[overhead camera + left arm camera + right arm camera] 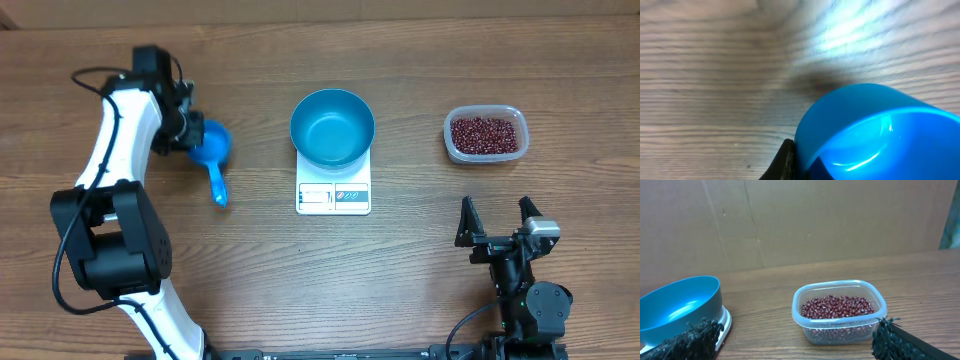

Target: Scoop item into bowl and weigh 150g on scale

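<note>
Overhead, the left gripper (pixel 188 132) is pinched on the cup of the one blue scoop (pixel 213 150): carrying it looks like the step in hand. Next it must cross to the beans (pixel 486 134), heaped in one clear tub (pixel 484 110) far right. One empty bowl (pixel 332 128) sits on one scale (pixel 333 197); the right gripper (pixel 497 220) rests spread.

Table (pixel 420 290): brown wood-grain top, grain running left-right, fills the overhead view bar a paler strip (pixel 320 10) along the far edge. Behind that edge stands a plain brown cardboard-like backdrop (pixel 850 220), matte, with 2 slanted creases (pixel 752 220) on its left half. Teal sliver (pixel 950 227) at its right end, can't tell what. Lighting from above: bright glare patch (pixel 865 25) on the wood in the left wrist view.
</note>
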